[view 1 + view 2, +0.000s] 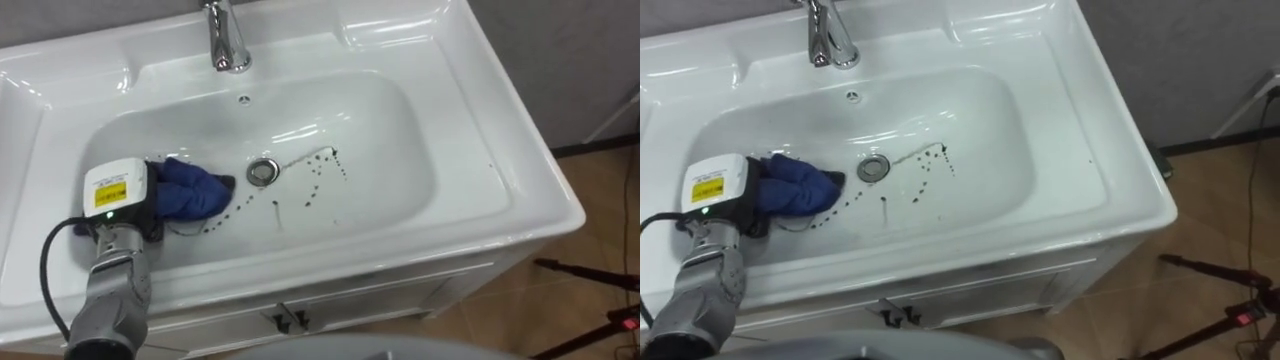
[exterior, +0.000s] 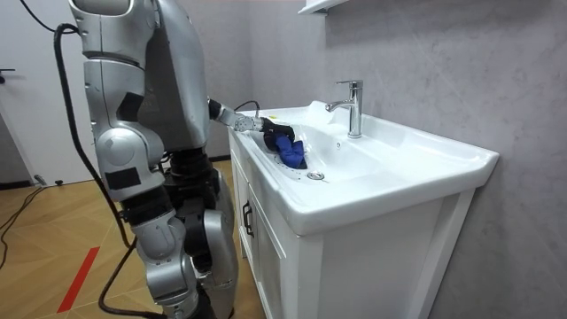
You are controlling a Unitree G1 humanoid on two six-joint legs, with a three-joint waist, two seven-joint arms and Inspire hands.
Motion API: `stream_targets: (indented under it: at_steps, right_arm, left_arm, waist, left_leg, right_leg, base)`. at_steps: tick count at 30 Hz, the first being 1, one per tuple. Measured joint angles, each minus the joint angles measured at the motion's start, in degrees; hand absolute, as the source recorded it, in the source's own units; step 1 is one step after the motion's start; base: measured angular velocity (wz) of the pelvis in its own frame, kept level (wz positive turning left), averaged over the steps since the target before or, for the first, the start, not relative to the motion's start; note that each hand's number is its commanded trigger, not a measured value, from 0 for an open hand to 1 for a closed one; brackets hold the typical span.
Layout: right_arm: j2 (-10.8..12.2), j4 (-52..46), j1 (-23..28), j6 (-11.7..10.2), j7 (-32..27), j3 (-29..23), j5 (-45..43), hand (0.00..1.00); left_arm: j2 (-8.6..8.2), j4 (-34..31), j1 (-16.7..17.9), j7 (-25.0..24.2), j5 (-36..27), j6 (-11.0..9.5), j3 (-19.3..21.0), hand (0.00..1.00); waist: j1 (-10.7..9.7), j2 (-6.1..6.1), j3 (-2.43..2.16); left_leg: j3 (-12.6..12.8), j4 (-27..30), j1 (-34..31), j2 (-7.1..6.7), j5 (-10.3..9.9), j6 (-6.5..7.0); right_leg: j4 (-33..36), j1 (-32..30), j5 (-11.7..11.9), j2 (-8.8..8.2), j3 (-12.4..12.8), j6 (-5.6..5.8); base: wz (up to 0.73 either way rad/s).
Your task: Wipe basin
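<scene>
Reaches left hand [image 1: 130,200] into basin [image 1: 400,140], against blue cloth [image 1: 195,192] just left of drain [image 1: 262,171]. Grips the cloth. Leaves dark specks [image 1: 318,172] right of drain.

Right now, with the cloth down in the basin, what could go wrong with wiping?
Many dark specks lie right of the drain, away from the blue cloth at the left hand; a short stroke may miss them. A sweep across could push grime into the drain. The specks may smear over the white basin.

Bathroom: white basin [image 1: 470,95], chrome tap [image 1: 226,42], vanity cabinet [image 2: 266,252] underneath.
</scene>
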Motion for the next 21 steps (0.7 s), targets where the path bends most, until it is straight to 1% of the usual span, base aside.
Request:
stream_targets:
  at_steps: [4,7,9,11,13,14,16,17,18,19,21]
  right_arm:
    - [0.02,0.01,-0.16,0.19,-0.13,-0.23,-1.44,0.00]
    - [0.16,0.00,-0.65,0.38,-0.04,-0.07,-3.25,0.00]
    - [0.15,0.13,-1.18,0.28,0.15,0.73,-3.13,0.00]
    - [0.10,0.28,-1.49,-0.03,0.20,2.75,-3.12,0.00]
    - [0.13,0.28,-1.86,-0.74,0.44,4.15,-3.19,0.00]
    - [0.13,0.31,-1.92,-0.86,0.56,4.34,-3.19,0.00]
    - [0.13,0.35,-2.26,-0.94,0.67,4.95,-3.16,0.00]
    - [0.12,0.40,-2.53,-1.29,0.65,4.88,-3.12,0.00]
    - [0.11,0.39,-2.82,-1.51,0.63,4.87,-3.12,0.00]
    - [0.11,0.30,-2.91,-1.61,0.67,4.87,-3.12,0.00]
    - [0.11,0.02,-3.29,-2.48,0.91,4.86,-3.13,0.00]
  left_arm:
    - [-0.08,-0.06,-0.08,-0.30,0.11,1.28,-0.54,1.00]
    - [-0.23,-0.38,-0.09,-1.03,2.48,2.28,-1.37,1.00]
    - [-0.09,-0.88,-0.12,-2.22,4.20,3.74,-3.70,1.00]
    - [0.13,-1.05,-1.20,-2.82,4.36,4.62,-5.91,1.00]
    - [0.17,-1.87,-1.81,-4.26,4.38,4.84,-8.38,1.00]
    - [0.18,-2.45,-1.80,-4.88,4.38,4.85,-8.91,1.00]
    - [0.58,-4.33,-1.77,-7.05,4.27,4.97,-11.14,1.00]
    - [0.99,-6.09,-1.86,-9.25,4.28,4.95,-12.58,1.00]
    - [1.20,-7.91,-1.89,-11.60,4.20,4.96,-13.81,1.00]
    - [1.21,-8.74,-1.96,-12.74,4.19,4.95,-14.36,1.00]
    - [1.27,-12.46,-2.43,-17.42,4.14,4.74,-16.09,1.00]
  waist:
    - [-0.45,0.01,0.00]
    - [-0.88,0.04,0.02]
    - [-1.58,0.02,0.02]
    - [-1.94,0.05,0.04]
    - [-2.21,0.03,0.09]
    - [-2.30,0.02,0.09]
    - [-3.03,0.04,0.12]
    - [-3.48,0.15,0.24]
    - [-3.50,0.29,0.33]
    - [-3.52,0.36,0.37]
    - [-3.61,0.58,0.69]
  left_leg:
    - [0.01,0.08,-0.05,0.02,0.01,0.00]
    - [0.04,0.08,-0.24,-0.06,0.03,0.03]
    - [-0.05,0.09,-0.36,-0.25,0.13,0.15]
    - [-0.07,0.29,-0.52,-0.27,0.13,0.16]
    - [-0.15,0.69,-1.42,-0.31,0.17,0.22]
    - [-0.17,0.69,-1.56,-0.32,0.18,0.23]
    - [-0.48,0.99,-2.11,-0.41,0.18,0.23]
    - [-0.56,1.12,-2.25,-0.47,0.20,0.26]
    - [-0.52,1.07,-2.38,-0.50,0.24,0.33]
    - [-0.51,1.05,-2.50,-0.51,0.24,0.33]
    - [-0.51,1.11,-3.16,-0.52,0.24,0.34]
  right_leg:
    - [0.22,-0.21,-0.01,-0.01,0.23,-0.02]
    - [0.60,-0.43,-0.24,-0.15,0.28,0.03]
    - [1.08,-0.57,-0.57,-0.35,0.28,0.16]
    - [1.16,-0.63,-0.58,-0.45,0.23,0.16]
    - [1.33,-1.18,-0.57,-0.58,0.02,0.16]
    - [1.31,-1.23,-0.57,-0.60,-0.08,0.17]
    - [1.26,-1.34,-0.59,-0.73,-0.63,0.21]
    - [1.27,-1.52,-0.61,-0.84,-0.90,0.25]
    - [1.47,-1.87,-0.61,-0.89,-0.87,0.25]
    - [1.69,-2.05,-0.61,-0.92,-0.88,0.25]
    - [2.04,-2.58,-0.61,-0.97,-0.95,0.25]
  base:
    - [0.00]
    - [0.01]
    - [0.06]
    - [0.03]
    - [0.06]
    - [0.10]
    - [0.14]
    - [0.10]
    - [0.05]
    - [0.00]
    - [0.00]
